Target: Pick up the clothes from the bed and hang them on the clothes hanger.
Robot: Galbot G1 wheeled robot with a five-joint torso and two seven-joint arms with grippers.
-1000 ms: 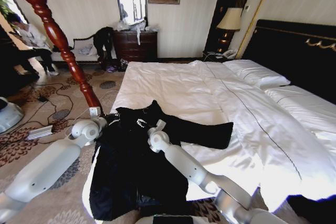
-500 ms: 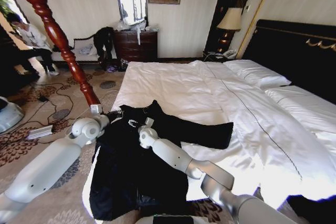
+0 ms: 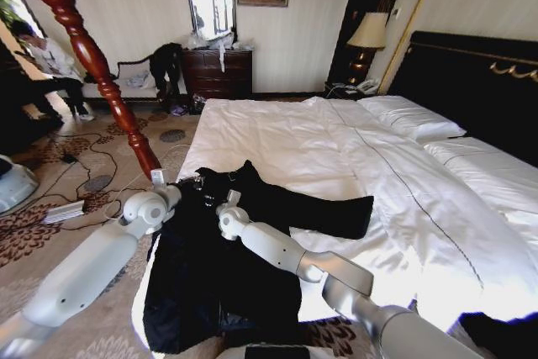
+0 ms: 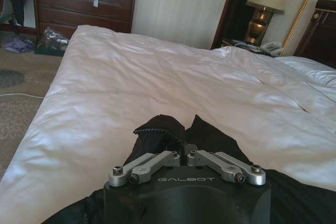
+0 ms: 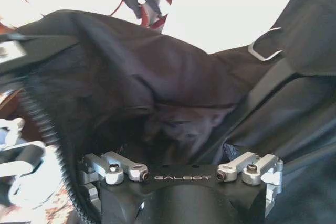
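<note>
The clothes, a large black coat, lie spread over the near left corner of the bed, with one sleeve reaching right. My left gripper is at the collar. In the left wrist view this gripper is shut on a bunched fold of the collar. My right gripper sits just beside it on the coat's upper chest. Its jaws stand wide open in the right wrist view, pressed into the dark fabric. The clothes hanger, a reddish-brown turned wooden stand, rises left of the bed.
A brown dresser with a smaller dark garment beside it stands at the back wall. A lamp and black headboard are on the right. Cables lie on the carpet to the left of the bed.
My right arm has swung left across the coat toward the collar. The left gripper has crept a little right, and the collar is bunched up more.
</note>
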